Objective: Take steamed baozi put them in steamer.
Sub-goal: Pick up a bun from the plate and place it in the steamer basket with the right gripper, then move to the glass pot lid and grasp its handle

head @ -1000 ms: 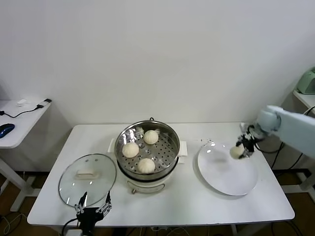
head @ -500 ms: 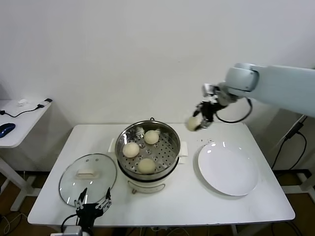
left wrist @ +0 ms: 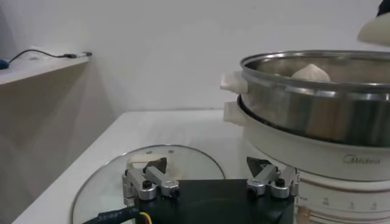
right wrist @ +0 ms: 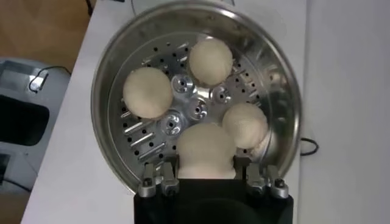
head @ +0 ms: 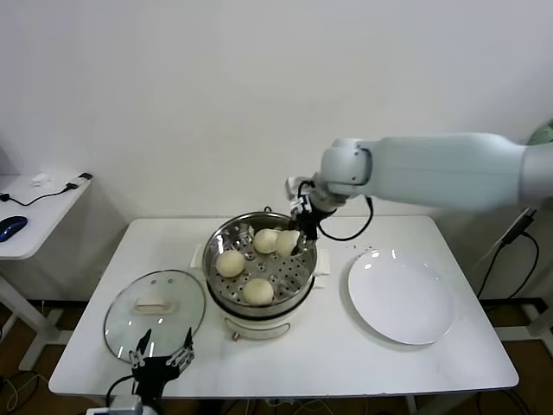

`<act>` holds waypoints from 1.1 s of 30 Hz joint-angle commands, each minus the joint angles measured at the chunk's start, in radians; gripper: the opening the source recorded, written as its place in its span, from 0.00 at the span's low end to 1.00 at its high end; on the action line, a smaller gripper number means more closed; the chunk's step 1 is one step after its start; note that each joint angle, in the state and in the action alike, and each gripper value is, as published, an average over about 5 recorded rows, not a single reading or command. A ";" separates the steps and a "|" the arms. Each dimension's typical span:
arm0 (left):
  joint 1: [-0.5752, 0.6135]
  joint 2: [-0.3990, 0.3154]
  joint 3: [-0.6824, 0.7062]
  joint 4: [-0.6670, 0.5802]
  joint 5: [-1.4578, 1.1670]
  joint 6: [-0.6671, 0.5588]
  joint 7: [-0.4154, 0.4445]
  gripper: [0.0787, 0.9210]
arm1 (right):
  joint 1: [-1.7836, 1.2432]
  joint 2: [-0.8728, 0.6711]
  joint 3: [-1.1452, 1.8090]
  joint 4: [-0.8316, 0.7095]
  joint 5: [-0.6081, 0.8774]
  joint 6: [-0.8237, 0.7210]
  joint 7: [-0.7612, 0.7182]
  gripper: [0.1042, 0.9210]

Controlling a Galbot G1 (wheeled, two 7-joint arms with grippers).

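The steamer [head: 212, 251] stands mid-table, a shiny steel pot on a white base. Three baozi lie on its perforated tray: one on the left [head: 229, 263], one at the front [head: 257, 291], one at the back [head: 264, 239]. My right gripper [head: 298, 238] is shut on a fourth baozi [head: 286, 243] and holds it just over the tray's back right part. In the right wrist view the held baozi [right wrist: 205, 149] sits between the fingers above the steamer [right wrist: 103, 91], close beside a tray bun [right wrist: 245, 123]. My left gripper [head: 162, 359] is open and empty at the table's front edge.
A round glass lid [head: 154, 313] lies flat left of the steamer, just ahead of the left gripper. A bare white plate [head: 400, 296] lies right of the steamer. A side table [head: 34, 212] with a mouse and cable stands at far left.
My right arm has carried the baozi from above the plate, up and leftward, then down over the steamer's tray. The left gripper has stayed in place.
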 commanded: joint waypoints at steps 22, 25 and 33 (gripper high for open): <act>0.002 0.008 -0.002 0.011 -0.016 -0.001 0.000 0.88 | -0.144 0.070 0.015 -0.070 -0.104 0.002 -0.003 0.72; 0.003 0.007 -0.002 0.009 -0.012 -0.002 0.000 0.88 | -0.137 0.057 0.028 -0.073 -0.104 0.043 -0.038 0.82; 0.012 0.007 -0.005 -0.001 -0.005 -0.004 -0.001 0.88 | -0.120 -0.037 0.166 -0.105 -0.048 0.115 -0.063 0.88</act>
